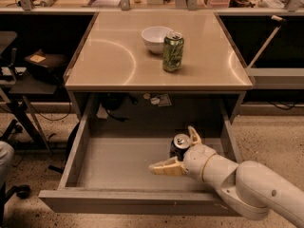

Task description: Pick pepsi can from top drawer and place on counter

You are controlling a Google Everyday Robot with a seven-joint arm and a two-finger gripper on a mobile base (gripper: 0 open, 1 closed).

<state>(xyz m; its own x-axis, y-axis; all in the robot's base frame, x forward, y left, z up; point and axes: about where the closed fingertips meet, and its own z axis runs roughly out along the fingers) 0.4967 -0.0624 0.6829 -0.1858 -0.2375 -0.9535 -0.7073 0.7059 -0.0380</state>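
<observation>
Fingers (166,167) of the gripper (172,150) are parted around the pepsi can (181,142) in the top drawer (114,163). It could be toppled by off-centre closing.

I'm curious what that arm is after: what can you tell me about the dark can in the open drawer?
The pepsi can is small and dark with a silver top, seemingly metal. It stands upright on the grey floor of the open top drawer, toward the right. The gripper is open around it, one pale finger behind, one in front to the left; contact cannot be told. Its lower side is hidden by the arm.
</observation>
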